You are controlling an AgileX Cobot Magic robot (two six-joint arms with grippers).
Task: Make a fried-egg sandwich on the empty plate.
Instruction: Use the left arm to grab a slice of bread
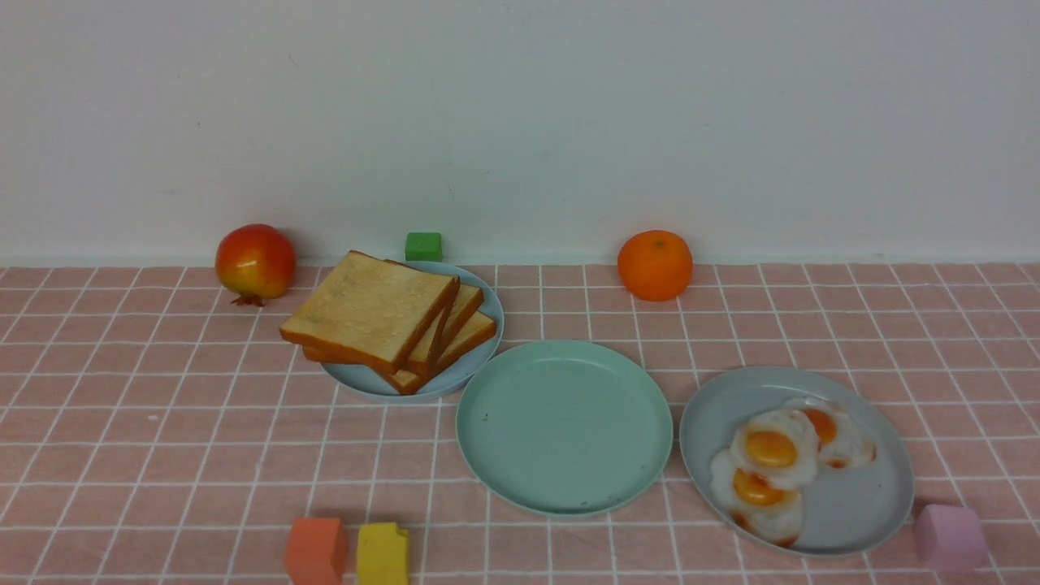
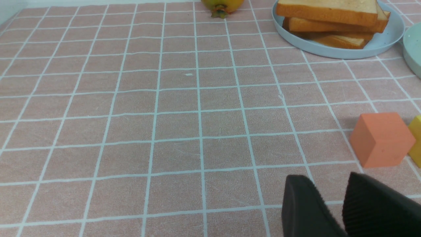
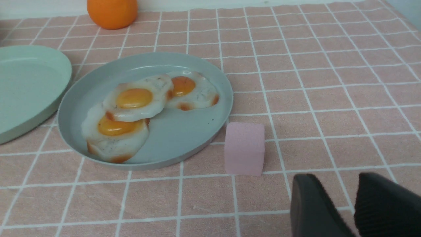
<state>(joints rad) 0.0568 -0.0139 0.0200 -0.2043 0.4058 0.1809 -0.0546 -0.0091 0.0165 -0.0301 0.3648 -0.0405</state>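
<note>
Mint-green plate [image 1: 564, 426] sits bare at mid-table. Toast stack [image 1: 382, 317] lies on a pale blue plate [image 1: 357, 380] just beside it at 10 o'clock. Three overlapping fried eggs [image 1: 772, 455] lie on a grey plate [image 1: 861, 504] at 3 o'clock. Left gripper [image 2: 327, 179] is over the cloth near an orange block [image 2: 381, 140], jaws narrowly apart and empty. Right gripper [image 3: 335, 177] is near a pink block [image 3: 245, 148], the same.

We read no text, label, brand, number or sign anywhere. The round mint-green plastic plate [image 1: 564, 426] and the pink checked tablecloth [image 1: 162, 422] showed only plain surfaces, with nothing printed or stamped on them.
</note>
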